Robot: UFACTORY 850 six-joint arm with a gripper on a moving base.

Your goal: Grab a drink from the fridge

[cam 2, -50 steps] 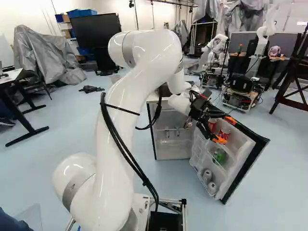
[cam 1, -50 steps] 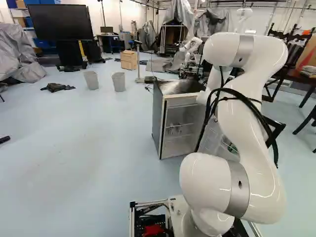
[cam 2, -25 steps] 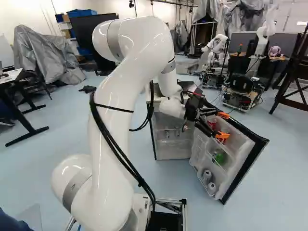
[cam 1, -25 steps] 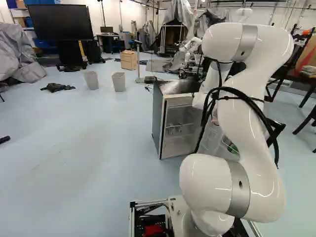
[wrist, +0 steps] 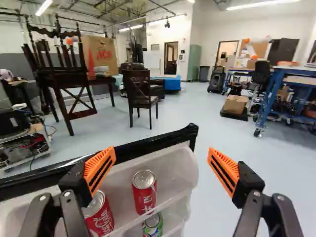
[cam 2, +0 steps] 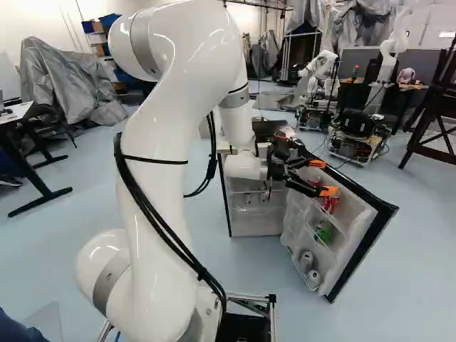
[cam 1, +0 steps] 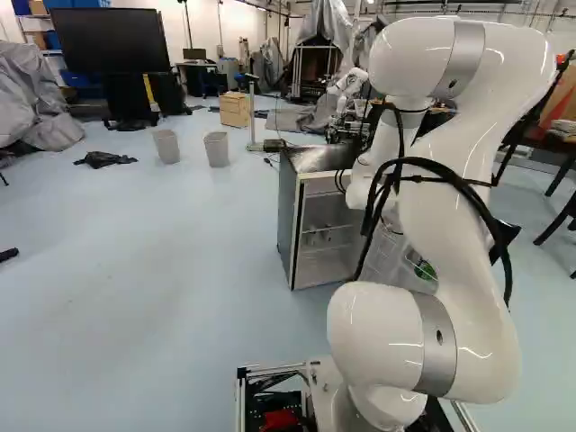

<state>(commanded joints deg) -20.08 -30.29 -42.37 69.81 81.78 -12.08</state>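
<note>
The arm (cam 2: 160,199) has moved since the earlier frames: in the right base view its upper bend is farther left and higher, and the gripper (cam 2: 322,177) has shifted left, toward the body of the fridge (cam 1: 288,216). The base sits where it did, and the fridge door (cam 2: 362,248) is as wide open as before, its cans in place.

The jaws are spread wide with nothing gripped. In the wrist view the drinks are low ahead of them: one red can (wrist: 144,196) stands below the gap, toward one side, and a second red can (wrist: 99,217) is beneath one orange pad (wrist: 100,168). Both are in the door's upper rack; a green can (cam 2: 324,231) is on the rack below, and silver cans (cam 2: 306,261) are at the bottom. The rack's raised walls and the door's black edge stand close around the red cans.

Farther off are two grey bins (cam 1: 217,150), a wooden cabinet (cam 1: 235,110), another robot (cam 2: 322,65) and a dark chair (wrist: 140,101).

The arm hides the gripper in the left base view. The second red can is partly covered by the pad, and the small items inside the fridge are too faint to name.
</note>
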